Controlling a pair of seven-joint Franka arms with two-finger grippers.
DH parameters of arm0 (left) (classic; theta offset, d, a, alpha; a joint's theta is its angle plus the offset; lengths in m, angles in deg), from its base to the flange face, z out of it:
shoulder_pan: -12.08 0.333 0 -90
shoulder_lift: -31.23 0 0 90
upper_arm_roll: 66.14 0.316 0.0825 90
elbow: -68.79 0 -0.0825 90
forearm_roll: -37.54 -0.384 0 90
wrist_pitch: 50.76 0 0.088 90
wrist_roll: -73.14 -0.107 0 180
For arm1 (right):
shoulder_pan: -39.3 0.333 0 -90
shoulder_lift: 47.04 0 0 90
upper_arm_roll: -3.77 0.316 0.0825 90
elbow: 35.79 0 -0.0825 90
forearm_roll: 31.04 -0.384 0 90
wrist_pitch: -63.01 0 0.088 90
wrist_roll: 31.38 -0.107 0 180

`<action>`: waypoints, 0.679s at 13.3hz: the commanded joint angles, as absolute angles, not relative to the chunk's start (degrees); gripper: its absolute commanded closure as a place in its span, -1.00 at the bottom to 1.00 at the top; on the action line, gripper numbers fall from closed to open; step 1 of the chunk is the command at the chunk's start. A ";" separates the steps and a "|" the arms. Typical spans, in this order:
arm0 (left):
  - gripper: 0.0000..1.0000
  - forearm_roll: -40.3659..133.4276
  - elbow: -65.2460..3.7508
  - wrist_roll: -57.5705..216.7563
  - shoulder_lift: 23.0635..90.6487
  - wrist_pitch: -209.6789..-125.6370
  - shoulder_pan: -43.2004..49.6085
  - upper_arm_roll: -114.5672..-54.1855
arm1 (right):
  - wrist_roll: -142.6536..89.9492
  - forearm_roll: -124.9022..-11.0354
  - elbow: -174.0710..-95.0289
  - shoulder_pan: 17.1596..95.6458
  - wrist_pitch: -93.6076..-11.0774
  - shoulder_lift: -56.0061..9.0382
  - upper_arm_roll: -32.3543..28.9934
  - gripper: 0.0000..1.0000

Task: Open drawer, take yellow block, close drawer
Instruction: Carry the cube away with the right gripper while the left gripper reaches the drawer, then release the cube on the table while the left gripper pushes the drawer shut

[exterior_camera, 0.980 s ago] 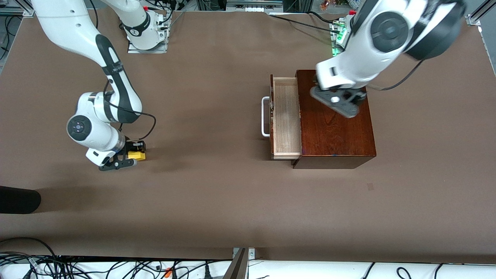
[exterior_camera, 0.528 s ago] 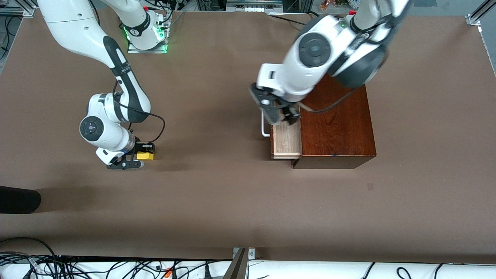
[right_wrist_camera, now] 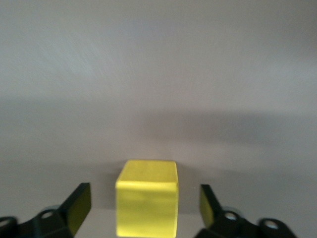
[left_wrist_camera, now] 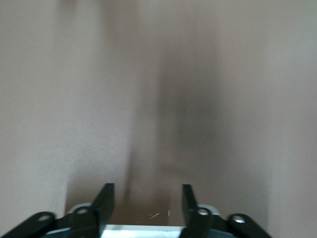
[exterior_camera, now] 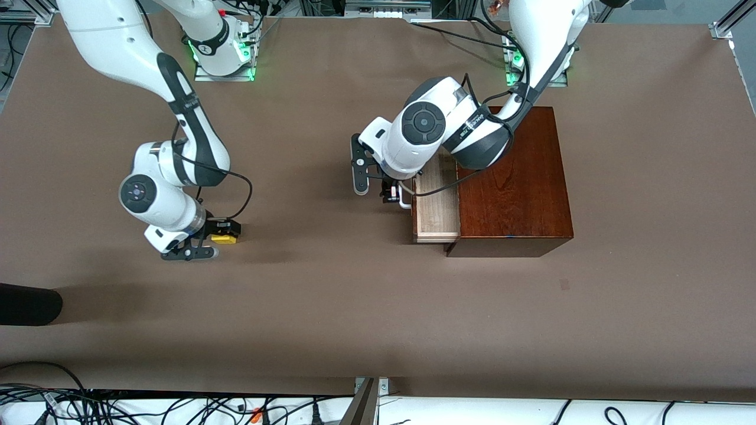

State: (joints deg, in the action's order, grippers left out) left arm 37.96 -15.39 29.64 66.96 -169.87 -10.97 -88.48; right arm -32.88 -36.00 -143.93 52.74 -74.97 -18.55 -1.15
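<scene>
Yellow block (right_wrist_camera: 147,197) sits on the table between my right gripper's (exterior_camera: 208,241) spread fingers, untouched, toward the right arm's end. My left gripper (exterior_camera: 373,177) hangs partly open at the drawer's (exterior_camera: 436,203) white handle (exterior_camera: 404,199), seemingly gripping nothing; drawer pulled out.

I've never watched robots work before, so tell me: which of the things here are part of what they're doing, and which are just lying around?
Part of the job:
- drawer, pulled out of its dark wooden box
- yellow block, on the table between the right gripper's open fingers
- left gripper, at the drawer's white handle

Just lying about:
- black object at the table's edge
- cables along the near edge
</scene>
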 commanded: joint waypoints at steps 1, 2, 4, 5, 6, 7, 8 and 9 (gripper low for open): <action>1.00 36.84 -14.09 23.24 68.85 -168.45 -11.39 -88.29 | -31.56 -36.57 -143.38 52.14 -64.13 -28.90 -0.80 -1.00; 1.00 36.84 -14.09 22.18 69.55 -168.36 -11.30 -88.29 | -31.73 -36.57 -141.72 51.96 -58.68 -31.80 -0.80 -1.00; 1.00 36.84 -14.18 21.90 69.73 -167.66 -11.21 -88.11 | -31.56 -36.22 -140.12 51.35 -52.06 -37.95 -0.80 -1.00; 1.00 36.75 -14.09 21.90 69.73 -165.83 -11.04 -87.94 | -31.47 -36.22 -140.03 51.08 -48.90 -41.12 -0.80 -1.00; 1.00 36.75 -14.00 21.99 69.64 -163.28 -10.78 -87.67 | -31.56 -36.13 -140.12 50.99 -45.56 -44.19 -0.80 -1.00; 1.00 36.75 -14.00 21.90 69.47 -161.00 -10.16 -87.41 | -31.47 -35.96 -139.94 50.99 -43.27 -46.57 -0.80 -1.00; 1.00 36.31 -14.00 21.81 69.47 -158.97 -9.37 -87.32 | -30.78 -35.70 -139.77 50.99 -41.33 -48.34 -0.98 -1.00; 1.00 34.92 -14.00 21.29 69.47 -157.73 -9.37 -87.41 | -29.29 -35.26 -138.64 50.99 -39.14 -49.14 -1.06 -1.00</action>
